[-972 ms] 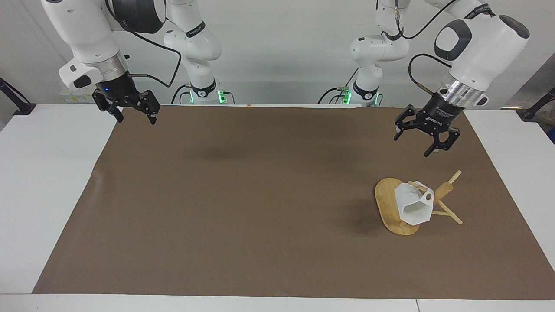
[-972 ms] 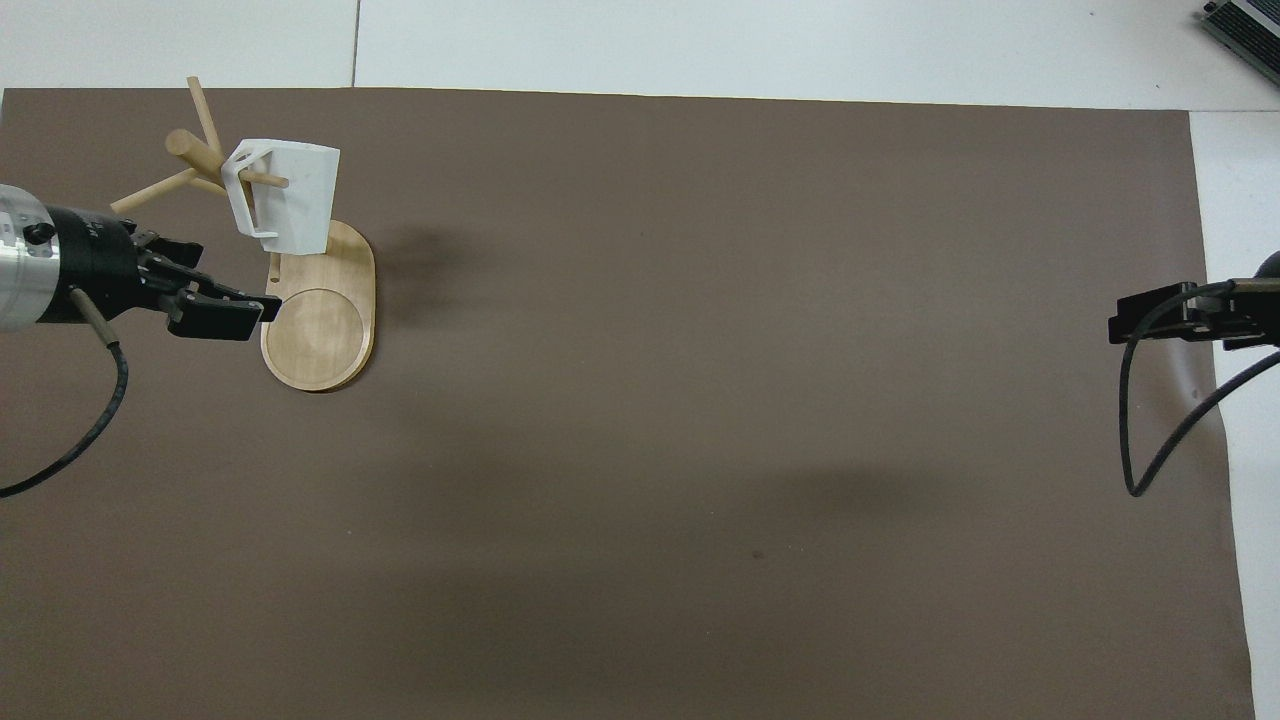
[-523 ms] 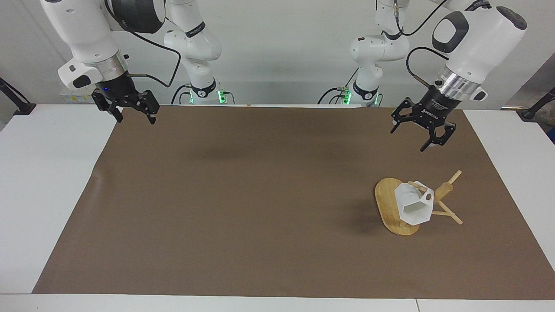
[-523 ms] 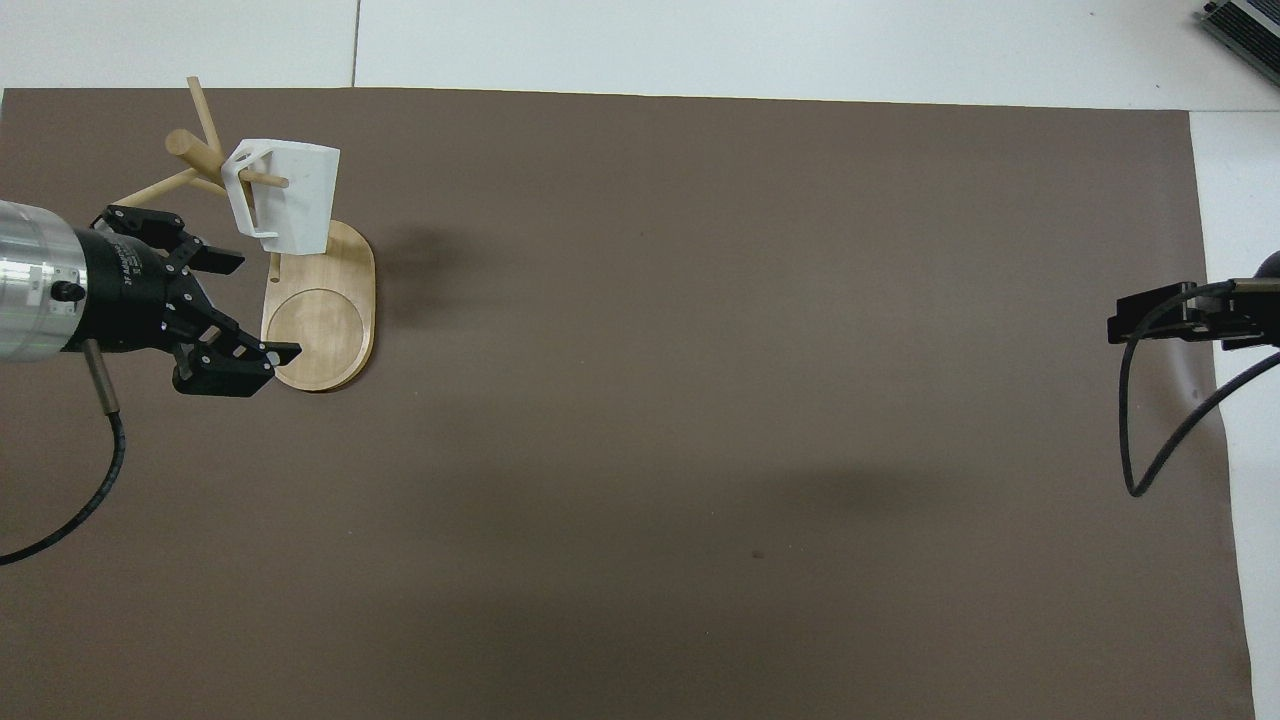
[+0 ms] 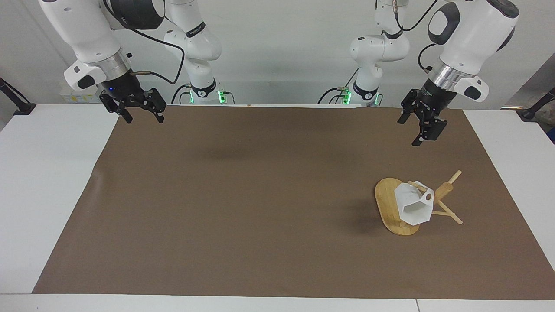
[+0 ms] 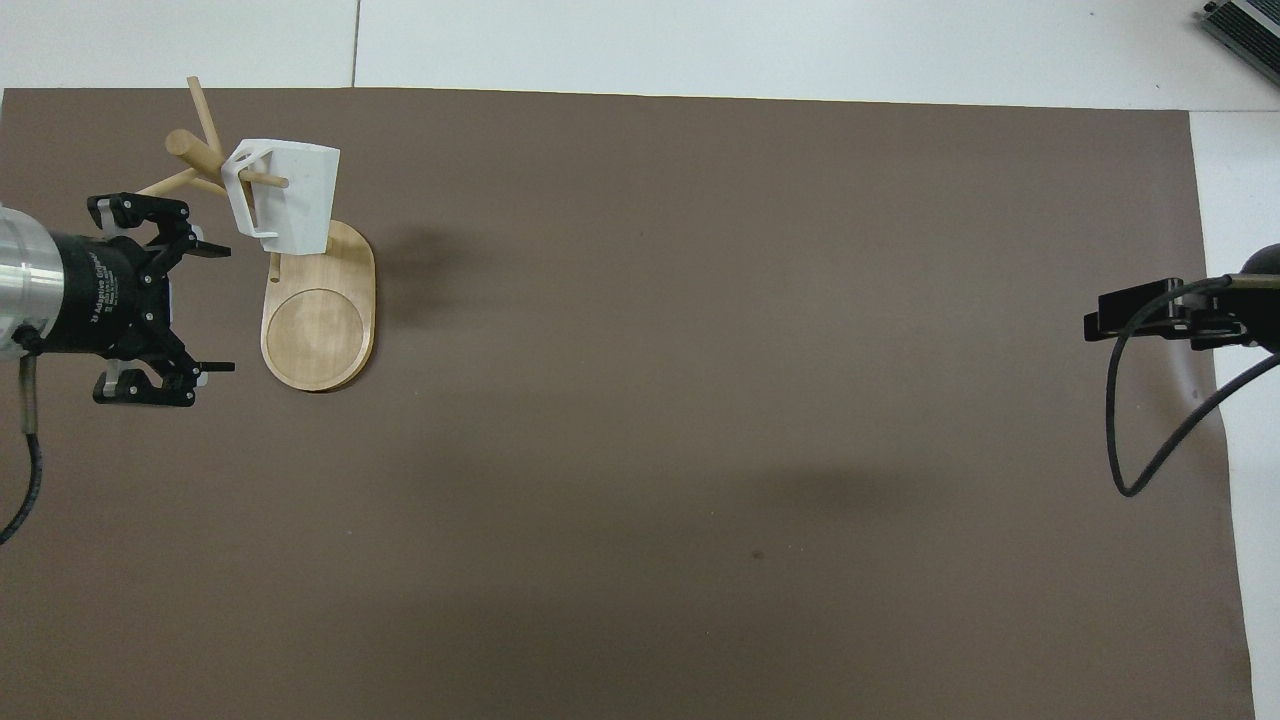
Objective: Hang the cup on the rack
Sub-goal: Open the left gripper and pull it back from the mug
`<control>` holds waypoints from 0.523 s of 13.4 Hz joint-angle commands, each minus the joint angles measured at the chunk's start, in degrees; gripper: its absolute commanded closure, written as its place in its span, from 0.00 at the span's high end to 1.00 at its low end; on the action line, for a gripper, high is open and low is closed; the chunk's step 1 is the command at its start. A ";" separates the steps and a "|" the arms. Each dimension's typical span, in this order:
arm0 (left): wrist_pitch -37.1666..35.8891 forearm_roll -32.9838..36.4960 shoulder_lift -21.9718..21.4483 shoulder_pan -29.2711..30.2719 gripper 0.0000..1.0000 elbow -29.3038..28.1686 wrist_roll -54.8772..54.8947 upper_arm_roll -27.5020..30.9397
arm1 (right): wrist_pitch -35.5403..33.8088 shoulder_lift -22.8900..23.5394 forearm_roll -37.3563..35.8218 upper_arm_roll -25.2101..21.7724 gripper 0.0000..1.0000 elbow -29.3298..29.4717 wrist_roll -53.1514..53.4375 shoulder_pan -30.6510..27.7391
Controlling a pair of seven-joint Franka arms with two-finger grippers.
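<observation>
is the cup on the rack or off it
On it: the cup hangs by its handle from a peg of the rack, above the base, with neither hand touching it.

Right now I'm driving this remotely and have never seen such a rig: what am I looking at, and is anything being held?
Two white robot arms work at a table covered by a brown mat. One picture faces the robots from across the table; the other looks down from above their end. The bamboo mug rack stands toward the left arm's end, and the white faceted cup hangs on one of its pegs by its handle. The left gripper is up in the air over the mat, open and empty. The right gripper waits, raised over the mat's corner at the right arm's end, also open and empty. Nothing is held.
</observation>
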 commanded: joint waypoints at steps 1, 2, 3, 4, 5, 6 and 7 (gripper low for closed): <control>-1.30 1.41 -0.37 0.57 1.00 0.73 14.38 0.42 | 1.69 -1.13 -0.05 0.07 1.00 -1.43 0.73 -0.89; -1.30 2.98 0.07 1.87 1.00 1.95 20.00 0.25 | 3.61 -1.13 -1.10 -0.01 1.00 -1.69 0.82 -0.80; -1.82 4.47 0.25 1.97 1.00 2.84 24.24 0.24 | 5.02 -1.22 -3.29 0.07 1.00 -1.96 0.82 -0.80; -2.53 4.66 0.43 1.98 1.00 3.54 28.19 0.24 | 5.73 -1.13 -5.48 0.07 1.00 -1.96 0.82 -0.37; -2.97 4.75 0.51 2.06 1.00 3.90 33.45 0.24 | 5.91 -1.22 -6.55 0.07 1.00 -1.96 0.91 -0.19; -3.06 4.84 0.52 1.98 1.00 3.90 38.12 0.24 | 5.91 -1.13 -6.56 0.07 1.00 -1.96 0.83 -0.19; -3.06 5.53 0.52 2.06 1.00 3.90 43.38 0.33 | 5.74 -1.13 -6.56 0.07 1.00 -1.96 0.82 -0.36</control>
